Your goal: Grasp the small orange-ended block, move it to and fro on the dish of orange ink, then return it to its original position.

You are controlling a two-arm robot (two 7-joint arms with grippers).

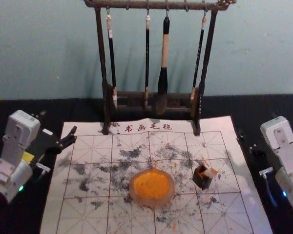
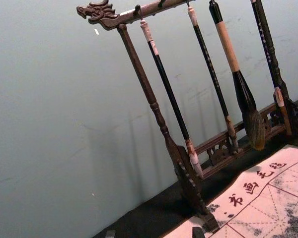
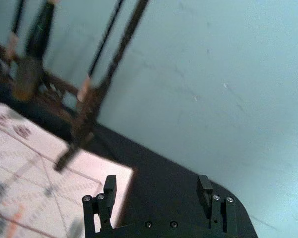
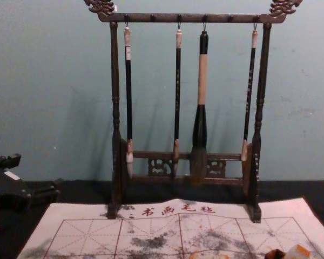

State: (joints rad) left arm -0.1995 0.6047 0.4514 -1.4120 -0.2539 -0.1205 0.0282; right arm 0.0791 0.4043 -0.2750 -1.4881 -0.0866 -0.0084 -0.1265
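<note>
I read 书画毛毡 on mat (image 1: 90, 219). Count four hanging brushes (image 1: 164, 53), one dish (image 1: 152, 187), one block (image 1: 202, 179) right of it. My left end effector (image 1: 58, 125), right end effector (image 1: 248, 139) flank mat, open.

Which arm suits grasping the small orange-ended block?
Right, likely: the block sits right of the round dish of orange ink, nearer the open black right gripper than the left gripper.

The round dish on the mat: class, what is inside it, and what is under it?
Inside the dish is orange ink, hiding its bottom. Under it is the stained mat; any marks directly beneath are covered.
</note>
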